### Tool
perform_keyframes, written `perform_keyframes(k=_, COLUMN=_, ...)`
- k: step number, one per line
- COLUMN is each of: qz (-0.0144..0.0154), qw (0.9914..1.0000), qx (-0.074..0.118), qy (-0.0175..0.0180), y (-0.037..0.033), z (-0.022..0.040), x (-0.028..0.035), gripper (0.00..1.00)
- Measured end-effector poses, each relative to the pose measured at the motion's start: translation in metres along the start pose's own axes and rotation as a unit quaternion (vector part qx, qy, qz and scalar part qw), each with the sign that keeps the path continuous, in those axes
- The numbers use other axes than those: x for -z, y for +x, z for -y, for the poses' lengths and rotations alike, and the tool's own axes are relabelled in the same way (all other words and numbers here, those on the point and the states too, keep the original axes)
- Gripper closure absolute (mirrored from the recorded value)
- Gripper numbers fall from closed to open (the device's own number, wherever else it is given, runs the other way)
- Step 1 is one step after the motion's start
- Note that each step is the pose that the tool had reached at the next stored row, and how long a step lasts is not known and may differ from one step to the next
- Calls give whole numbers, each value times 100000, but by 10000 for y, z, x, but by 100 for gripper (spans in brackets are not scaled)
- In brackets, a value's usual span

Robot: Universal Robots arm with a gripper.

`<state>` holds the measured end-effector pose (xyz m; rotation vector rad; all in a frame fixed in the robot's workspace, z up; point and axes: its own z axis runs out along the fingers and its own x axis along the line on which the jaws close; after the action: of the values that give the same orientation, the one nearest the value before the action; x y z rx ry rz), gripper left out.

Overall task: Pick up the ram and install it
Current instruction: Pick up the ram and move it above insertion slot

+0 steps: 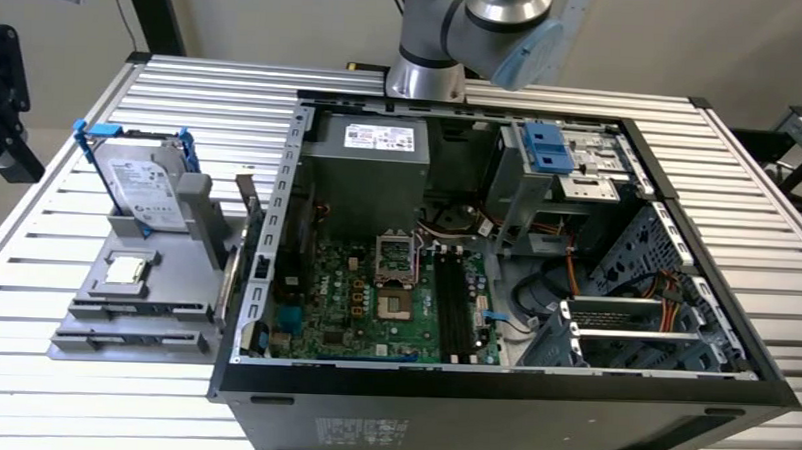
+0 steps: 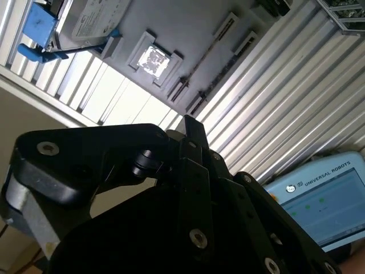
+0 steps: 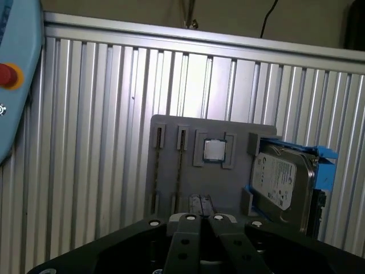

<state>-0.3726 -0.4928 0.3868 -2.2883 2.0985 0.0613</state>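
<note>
Your hand point(image 3: 201, 219) looks pinched shut on nothing, well apart from the tray point(image 3: 228, 188) where the ram point(image 3: 181, 158) sits slotted.

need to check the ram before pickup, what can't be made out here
- ram: edge-on in the grey fixture in the first wrist view, chips and faces hidden.
- fixture's near end: covered by the gripper there.
- motherboard slots: latches too small in the exterior view.
</note>
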Motion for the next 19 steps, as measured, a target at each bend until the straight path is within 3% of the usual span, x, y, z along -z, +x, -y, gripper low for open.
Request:
perform_keyframes(k=3, qz=1, qw=100000, qx=-7, qy=1, y=0, z=0, x=0, gripper=100)
perform_keyframes(k=4, qz=6, qw=100000, qx=-8, qy=12, y=0, z=0, x=-1, gripper=0)
perform_keyframes(k=13, qz=1, qw=100000, qx=-32, qy=2, y=0, z=0, x=-1, gripper=0)
perform_keyframes(k=19, qz=-2, qw=100000, qx=-88, qy=14, y=4, z=6, x=-34, gripper=0)
